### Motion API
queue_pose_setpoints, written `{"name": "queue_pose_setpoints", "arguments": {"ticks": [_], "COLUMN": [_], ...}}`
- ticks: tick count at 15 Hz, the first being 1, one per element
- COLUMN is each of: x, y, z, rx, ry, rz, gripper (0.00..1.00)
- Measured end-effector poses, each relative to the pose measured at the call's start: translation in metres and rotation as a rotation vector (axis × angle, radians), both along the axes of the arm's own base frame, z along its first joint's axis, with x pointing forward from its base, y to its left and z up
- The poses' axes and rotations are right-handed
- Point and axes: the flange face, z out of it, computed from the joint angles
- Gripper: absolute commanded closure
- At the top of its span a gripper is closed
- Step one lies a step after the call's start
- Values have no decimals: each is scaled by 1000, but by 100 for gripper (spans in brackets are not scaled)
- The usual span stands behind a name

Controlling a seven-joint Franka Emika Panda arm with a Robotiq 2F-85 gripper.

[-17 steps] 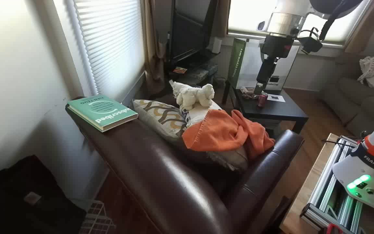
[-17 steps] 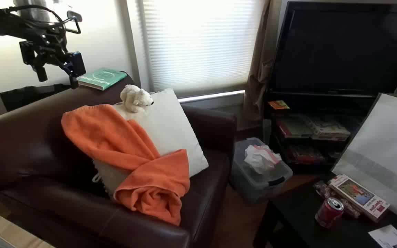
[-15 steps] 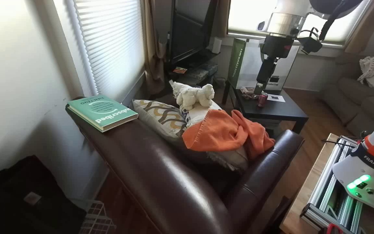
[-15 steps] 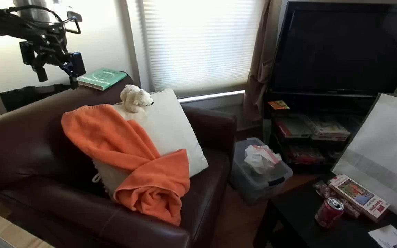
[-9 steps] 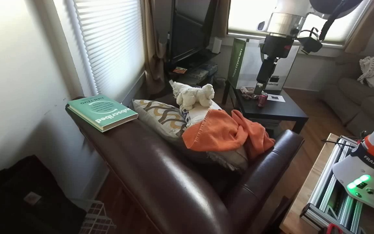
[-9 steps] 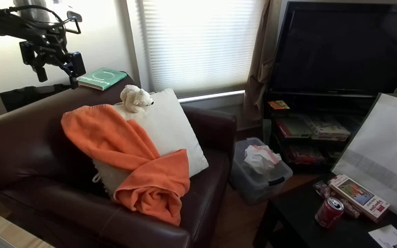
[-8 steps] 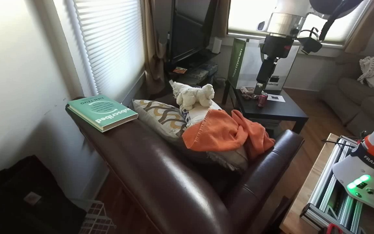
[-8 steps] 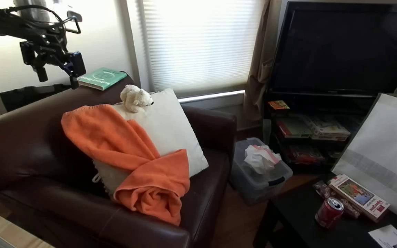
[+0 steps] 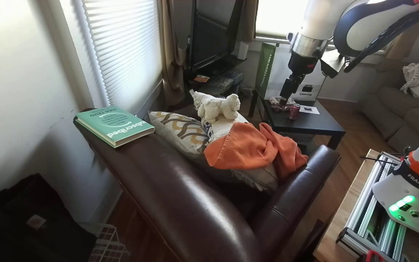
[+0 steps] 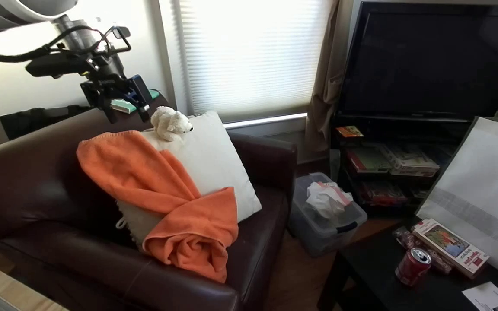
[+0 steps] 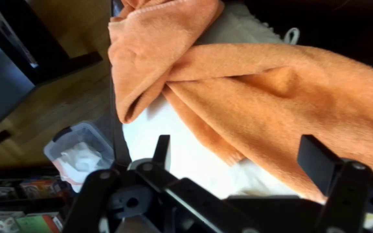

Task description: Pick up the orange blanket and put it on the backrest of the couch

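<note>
Gripper (image 11: 238,153) spread wide, nothing held, hanging over the blanket (image 11: 270,103), clear of it. Blanket's on the couch (image 10: 251,237), twisted across the white pillow (image 10: 223,172), lower end bunched by the armrest (image 9: 296,194), bear (image 10: 169,124) on the pillow's top edge. Past that: backrest (image 9: 173,174) with the green book (image 9: 115,125) on it, then the plastic bin (image 10: 314,239) and the table (image 9: 316,124) with the can (image 9: 294,112).

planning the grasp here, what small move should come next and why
Probably lower the fingers toward the orange blanket: they hang open above it, nothing gripped yet, and in the wrist view part of it shows between them.
</note>
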Motion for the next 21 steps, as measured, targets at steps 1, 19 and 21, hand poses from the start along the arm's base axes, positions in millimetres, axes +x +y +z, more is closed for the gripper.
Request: {"name": "queue_pose_setpoints", "arguments": {"ticks": [1, 19, 21], "x": [3, 20, 15], "y": [-13, -78, -81], "z": [-14, -164, -179], "rx": [-27, -103, -108], "ry": [17, 309, 347], "rz": [-31, -169, -165], "gripper": [0, 0, 0]}}
